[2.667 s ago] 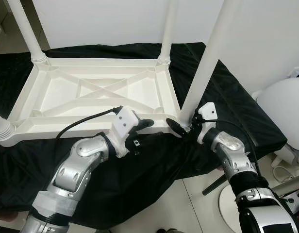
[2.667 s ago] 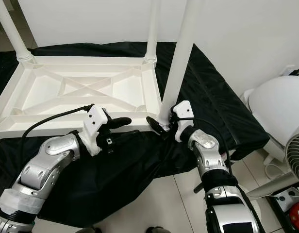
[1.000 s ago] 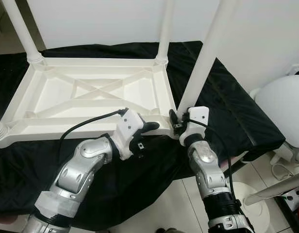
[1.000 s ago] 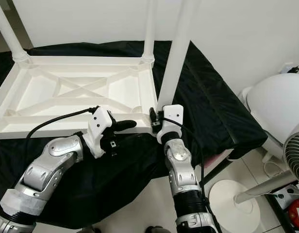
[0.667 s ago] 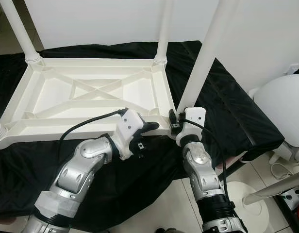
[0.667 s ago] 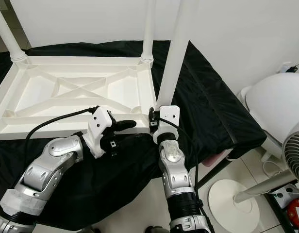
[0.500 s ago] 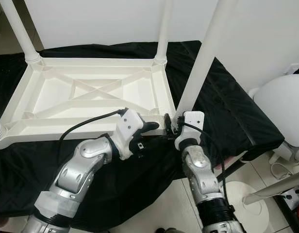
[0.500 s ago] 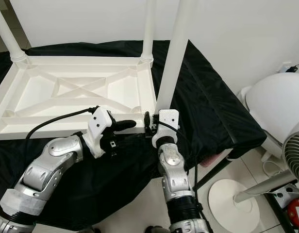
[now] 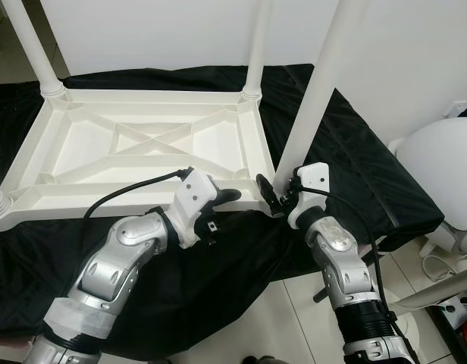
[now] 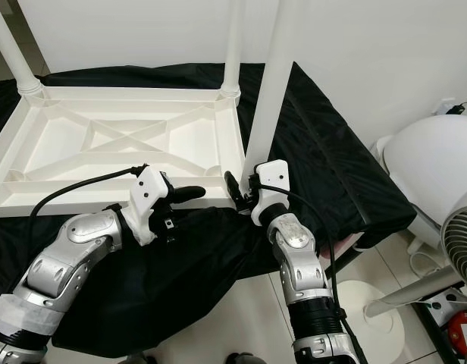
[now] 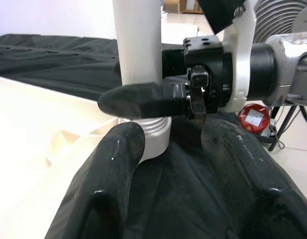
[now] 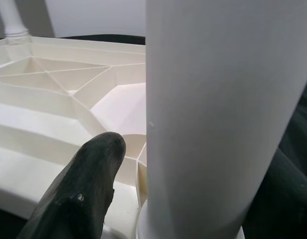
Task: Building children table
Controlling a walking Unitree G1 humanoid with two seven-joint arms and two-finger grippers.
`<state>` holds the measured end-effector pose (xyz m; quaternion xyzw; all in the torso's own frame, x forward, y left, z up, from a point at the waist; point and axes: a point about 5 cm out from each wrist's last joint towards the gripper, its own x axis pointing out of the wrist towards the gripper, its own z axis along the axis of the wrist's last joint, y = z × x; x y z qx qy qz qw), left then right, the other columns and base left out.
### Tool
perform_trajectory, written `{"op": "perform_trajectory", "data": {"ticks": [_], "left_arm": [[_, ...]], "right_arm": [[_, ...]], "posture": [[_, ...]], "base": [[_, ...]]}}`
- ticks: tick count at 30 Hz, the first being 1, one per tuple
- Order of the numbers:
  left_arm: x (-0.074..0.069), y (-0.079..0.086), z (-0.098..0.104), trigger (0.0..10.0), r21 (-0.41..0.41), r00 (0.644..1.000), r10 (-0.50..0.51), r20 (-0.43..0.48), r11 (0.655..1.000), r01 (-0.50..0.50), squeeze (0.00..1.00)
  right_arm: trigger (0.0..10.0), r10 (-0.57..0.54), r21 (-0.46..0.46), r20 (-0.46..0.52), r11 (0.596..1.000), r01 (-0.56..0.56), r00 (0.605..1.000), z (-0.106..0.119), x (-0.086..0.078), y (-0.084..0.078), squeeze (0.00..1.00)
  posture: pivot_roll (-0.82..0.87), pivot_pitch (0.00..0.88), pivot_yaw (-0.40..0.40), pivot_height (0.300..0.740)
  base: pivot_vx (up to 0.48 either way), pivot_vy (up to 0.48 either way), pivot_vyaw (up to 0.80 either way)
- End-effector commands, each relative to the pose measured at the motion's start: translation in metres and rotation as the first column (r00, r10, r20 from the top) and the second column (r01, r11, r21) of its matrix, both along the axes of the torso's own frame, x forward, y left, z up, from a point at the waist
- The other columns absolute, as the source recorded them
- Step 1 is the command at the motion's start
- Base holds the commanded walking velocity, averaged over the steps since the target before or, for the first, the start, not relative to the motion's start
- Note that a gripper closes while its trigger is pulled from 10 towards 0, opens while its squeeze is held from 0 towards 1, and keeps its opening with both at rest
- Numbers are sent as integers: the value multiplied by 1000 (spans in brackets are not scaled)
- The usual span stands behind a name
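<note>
The white children's table (image 9: pixel 127 199) lies upside down on a black cloth (image 9: pixel 355 152), legs pointing up. My right gripper (image 9: pixel 270 196) is at the foot of the near-right leg (image 9: pixel 313 98), just above its socket collar, open around that leg. In the right wrist view one black finger (image 12: pixel 88 184) stands clear of the leg (image 12: pixel 218 109), which hides the other finger. My left gripper (image 9: pixel 224 199) hovers over the table's near rim, a hand's width left of that leg. It is open, both fingers (image 11: pixel 113 164) spread over the cloth with nothing between them.
Two more legs stand at the far corners (image 9: pixel 36 45) (image 9: pixel 258 45), and a ribbed socket (image 9: pixel 0 206) sits at the near-left corner. A white fan (image 9: pixel 438 167) with a round base (image 10: pixel 366 311) stands on the tiled floor at the right. A white wall is behind.
My right forearm has swung out to the right and its wrist has turned around the leg's foot. My left gripper has drawn back slightly to the left.
</note>
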<state>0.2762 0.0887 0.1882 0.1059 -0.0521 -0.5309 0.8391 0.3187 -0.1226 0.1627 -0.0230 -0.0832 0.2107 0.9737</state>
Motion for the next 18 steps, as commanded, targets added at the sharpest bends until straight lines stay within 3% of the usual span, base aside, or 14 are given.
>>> {"op": "perform_trajectory", "data": {"ticks": [1, 8, 16, 17, 18], "left_arm": [[-4, -3, 6, 10000, 11, 997, -70, 19, 998, 70, 0], [-5, -5, 10, 10000, -4, 997, -77, 27, 997, 77, 0], [-6, -3, 11, 10000, 9, 996, -84, 20, 996, 84, 0], [-6, -2, 12, 10000, 10, 996, -83, 20, 996, 83, 0], [-6, -2, 12, 10000, 10, 996, -83, 20, 996, 83, 0]], "right_arm": [[10000, 70, -22, -4, 997, -70, 998, -1, 0, 1, 0], [10000, 249, -130, -32, 959, -251, 968, -1, 9, -15, 0], [9804, 295, -204, -64, 931, -302, 953, 2, 23, -27, 0], [4235, 303, -212, -72, 926, -312, 950, 2, 25, -28, 0], [4235, 303, -212, -72, 926, -312, 950, 2, 25, -28, 0]], "posture": [[47, 103, -41, 740], [41, 110, -19, 740], [58, 122, -6, 740], [58, 122, -6, 740], [58, 122, -6, 740]], "base": [[0, 0, 0], [0, 0, 0], [0, 0, 0], [0, 0, 0], [0, 0, 0]]}}
